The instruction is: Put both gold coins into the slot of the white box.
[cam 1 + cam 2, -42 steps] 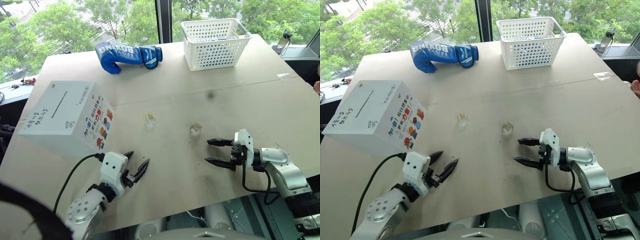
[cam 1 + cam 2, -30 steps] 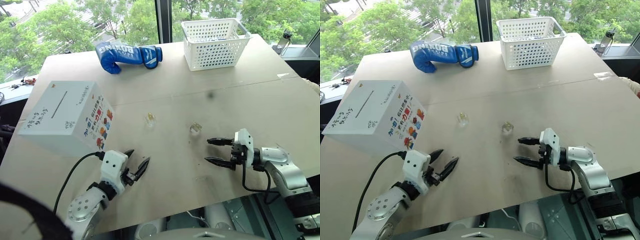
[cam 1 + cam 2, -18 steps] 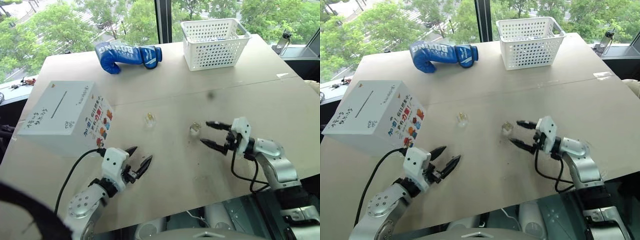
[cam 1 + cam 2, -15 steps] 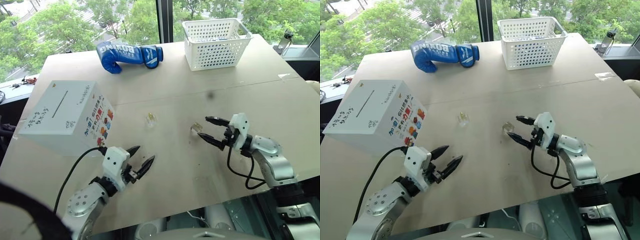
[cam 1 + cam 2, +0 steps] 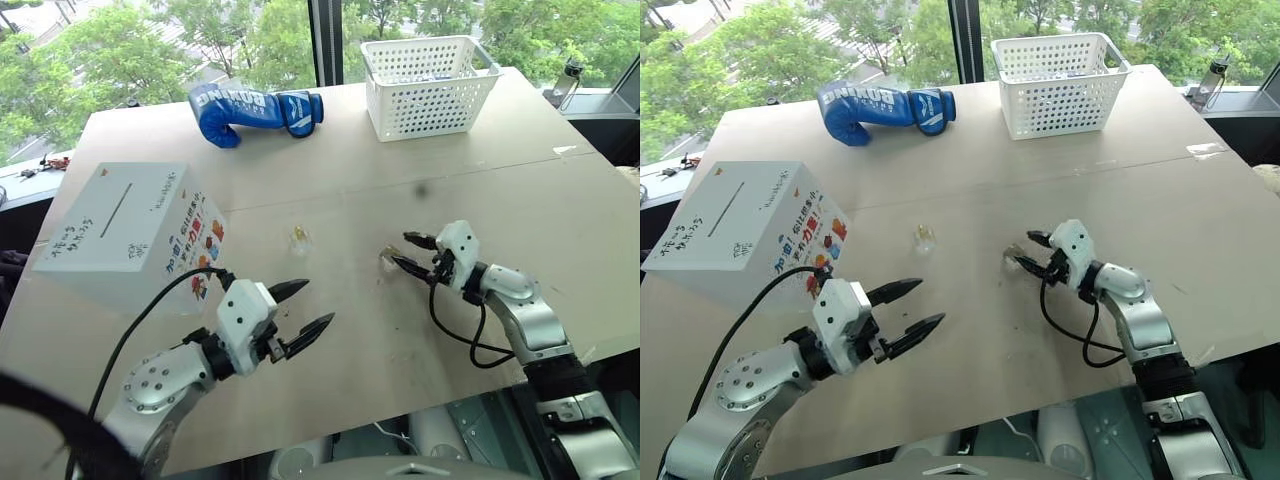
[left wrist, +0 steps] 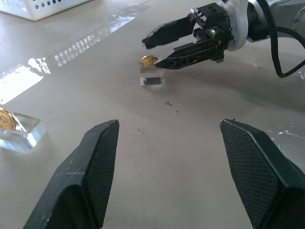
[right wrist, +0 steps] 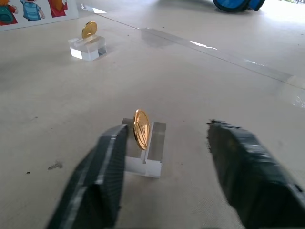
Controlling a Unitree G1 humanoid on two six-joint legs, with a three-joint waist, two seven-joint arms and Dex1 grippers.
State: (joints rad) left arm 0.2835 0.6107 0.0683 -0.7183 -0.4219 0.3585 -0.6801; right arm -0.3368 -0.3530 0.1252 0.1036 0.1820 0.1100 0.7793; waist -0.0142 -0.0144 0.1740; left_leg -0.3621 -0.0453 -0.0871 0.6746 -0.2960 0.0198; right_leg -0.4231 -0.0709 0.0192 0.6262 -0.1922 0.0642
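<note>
Between my right gripper's (image 7: 164, 176) parted fingers a gold coin (image 7: 141, 129) stands on edge in a clear stand (image 7: 151, 155), not yet pinched; thin, stiff, likely slippery, so I'd grip its flat faces; my left gripper (image 5: 302, 311) hangs open

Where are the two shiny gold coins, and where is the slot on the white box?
Nearer gold coin (image 7: 141, 129), right wrist view, on its face, standing in a clear holder.
Farther gold coin (image 7: 88, 29), right wrist view, on its face.
Slot (image 5: 118, 209), left eye view, middle of the dark slit.
</note>
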